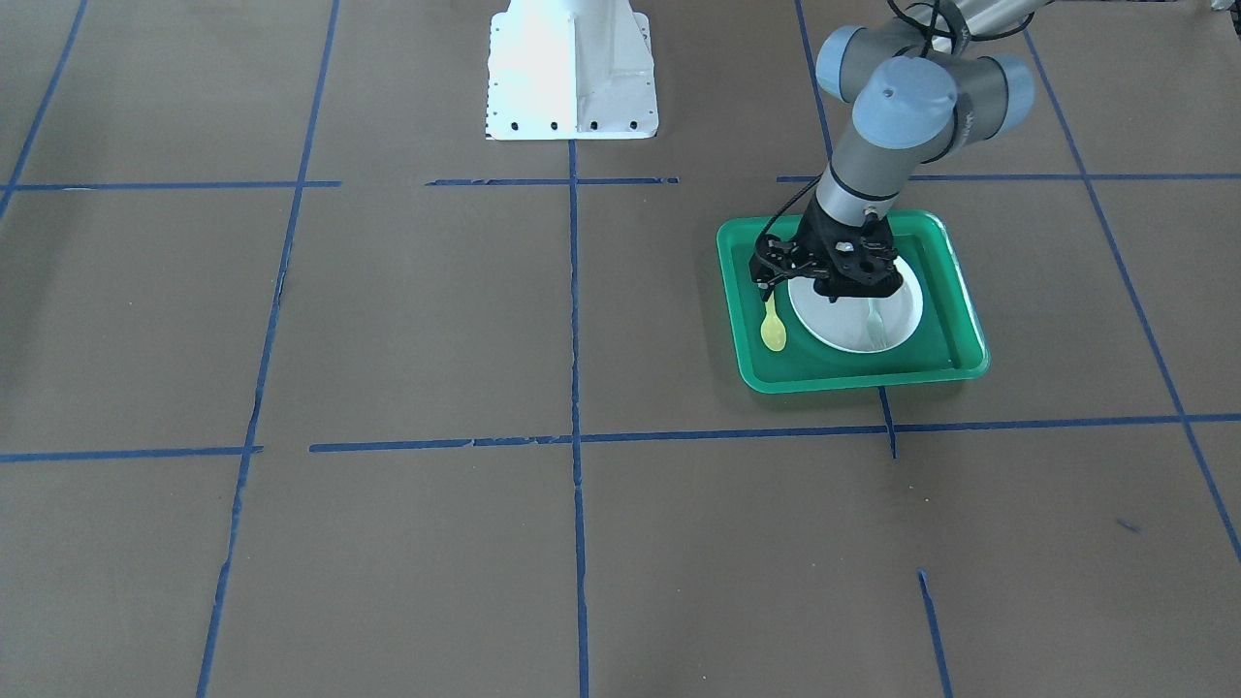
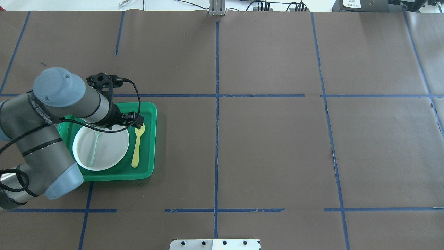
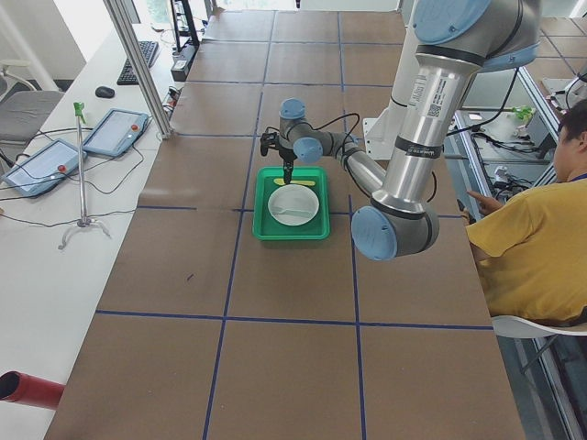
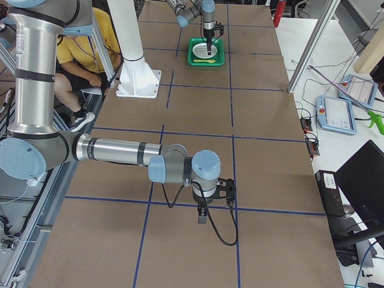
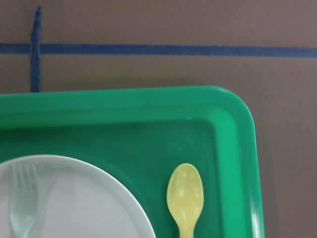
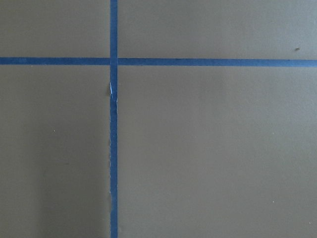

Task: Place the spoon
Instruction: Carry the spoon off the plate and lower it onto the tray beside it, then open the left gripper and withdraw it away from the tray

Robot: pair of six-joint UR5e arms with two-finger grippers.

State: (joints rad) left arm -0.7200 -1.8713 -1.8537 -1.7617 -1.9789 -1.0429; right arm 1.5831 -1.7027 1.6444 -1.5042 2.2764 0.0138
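The yellow spoon (image 1: 773,330) lies flat in the green tray (image 1: 853,373), beside the white plate (image 1: 848,325). Its bowl points away from the robot. My left gripper (image 1: 766,287) hangs just above the spoon and looks open, with nothing held. From overhead, the spoon (image 2: 137,146) lies right of the plate (image 2: 107,146) and the gripper (image 2: 138,122) is over its bowl end. The left wrist view shows the spoon's bowl (image 5: 184,196) and the tray rim (image 5: 148,104). My right gripper (image 4: 203,215) hovers over bare table; I cannot tell its state.
A pale grey-green fork (image 2: 93,149) lies on the plate. The robot's white base (image 1: 570,78) stands at the table's edge. Blue tape lines (image 6: 114,148) cross the brown table paper. A seated person in yellow (image 3: 541,247) is beside the table.
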